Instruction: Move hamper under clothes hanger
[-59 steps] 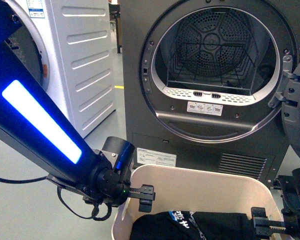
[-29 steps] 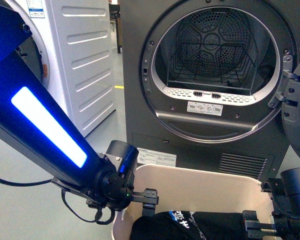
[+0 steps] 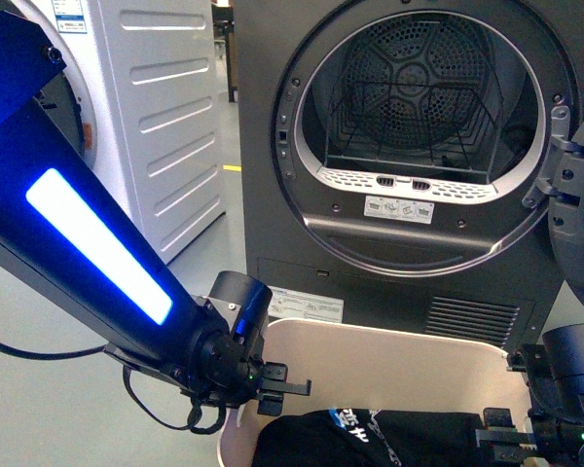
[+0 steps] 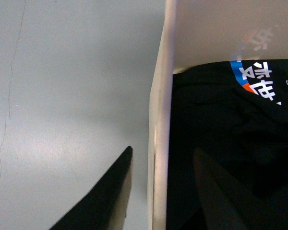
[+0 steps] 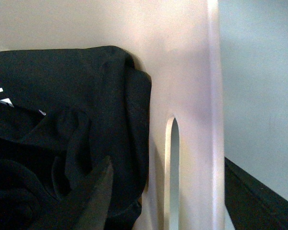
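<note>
Beige plastic hamper (image 3: pixel 399 355), six o'clock of grey dryer (image 3: pixel 273 243), holds black garment (image 4: pixel 221 143), lettering unreadable; left gripper (image 4: pixel 163 149), right gripper (image 5: pixel 166 160) gape unclamped astride its walls.

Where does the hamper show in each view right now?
Front view: hamper at bottom centre, below the dryer.
Left wrist view: hamper rim crosses mid-picture, between floor and black garment.
Right wrist view: hamper wall with handle cut-out, beside the black garment.
Shared landmark: the black garment inside it, in all three views.
</note>
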### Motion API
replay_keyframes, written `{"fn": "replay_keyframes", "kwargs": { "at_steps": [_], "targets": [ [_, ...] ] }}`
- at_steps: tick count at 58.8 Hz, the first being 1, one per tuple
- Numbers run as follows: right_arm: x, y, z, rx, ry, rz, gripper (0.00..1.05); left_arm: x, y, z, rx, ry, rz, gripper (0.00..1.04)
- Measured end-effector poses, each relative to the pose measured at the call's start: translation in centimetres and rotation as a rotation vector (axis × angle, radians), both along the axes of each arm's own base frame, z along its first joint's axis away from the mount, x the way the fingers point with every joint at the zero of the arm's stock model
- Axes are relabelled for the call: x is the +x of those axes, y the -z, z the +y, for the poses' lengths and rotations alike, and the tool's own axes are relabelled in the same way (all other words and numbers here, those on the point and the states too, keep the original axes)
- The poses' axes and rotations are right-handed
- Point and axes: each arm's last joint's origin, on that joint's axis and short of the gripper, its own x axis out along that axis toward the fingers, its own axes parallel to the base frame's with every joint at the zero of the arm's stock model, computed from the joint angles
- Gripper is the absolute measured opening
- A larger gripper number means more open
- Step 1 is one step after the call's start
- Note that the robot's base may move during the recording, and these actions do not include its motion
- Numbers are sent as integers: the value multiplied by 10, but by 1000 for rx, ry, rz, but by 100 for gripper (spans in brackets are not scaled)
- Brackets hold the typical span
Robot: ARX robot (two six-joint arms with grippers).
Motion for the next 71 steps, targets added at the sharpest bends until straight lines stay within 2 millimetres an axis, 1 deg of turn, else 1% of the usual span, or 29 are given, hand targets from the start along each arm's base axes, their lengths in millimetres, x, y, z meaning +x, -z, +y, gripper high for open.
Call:
{"fn": "replay_keyframes", "kwargs": {
  "at_steps": [1, 4, 5, 9, 13, 15, 19, 21, 23, 33, 41, 46, 54, 60, 71],
  "targets": [
    [0, 0, 0, -1, 1, 0, 61, 0, 0, 0, 0, 0, 0, 36],
    [0, 0, 0, -2, 4, -1, 55, 0, 0, 0, 1, -1, 0, 31],
    [0, 0, 0, -2, 4, -1, 52, 0, 0, 0, 1, -1, 0, 27],
    [0, 0, 0, -2, 4, -2, 43, 0, 0, 0, 3, -2, -1, 18],
    [0, 0, 0, -9, 8, -2, 29, 0, 0, 1, 9, -8, -4, 5],
    [0, 0, 0, -11, 9, -2, 24, 0, 0, 1, 8, -7, -3, 4],
    [0, -1, 0, -16, 10, -1, 10, 0, 0, 1, 11, -9, -5, 4],
    [0, -1, 1, -16, 11, -1, 5, 0, 0, 1, 12, -10, -6, 4],
    [0, -2, 1, -15, 10, 0, 2, 0, 0, 1, 13, -11, -6, 4],
    [0, -4, 2, -15, 14, 2, 3, -1, -3, 1, 14, -12, -7, 4],
    [3, -14, 2, -14, 13, -16, 3, -3, -7, 4, 17, -17, -6, 4],
    [6, -21, 1, -15, 12, -33, 3, -2, -12, 5, 15, -20, -13, 4],
    [9, -33, 1, -15, 11, -61, 3, 1, -27, 5, 8, -24, -40, 4],
    [8, -33, 2, -8, 6, -59, 3, 2, -37, 7, 8, -31, -65, 4],
    [4, -30, 3, -5, 1, -48, 3, 0, -35, 8, 14, -33, -59, 4]
  ]
}}
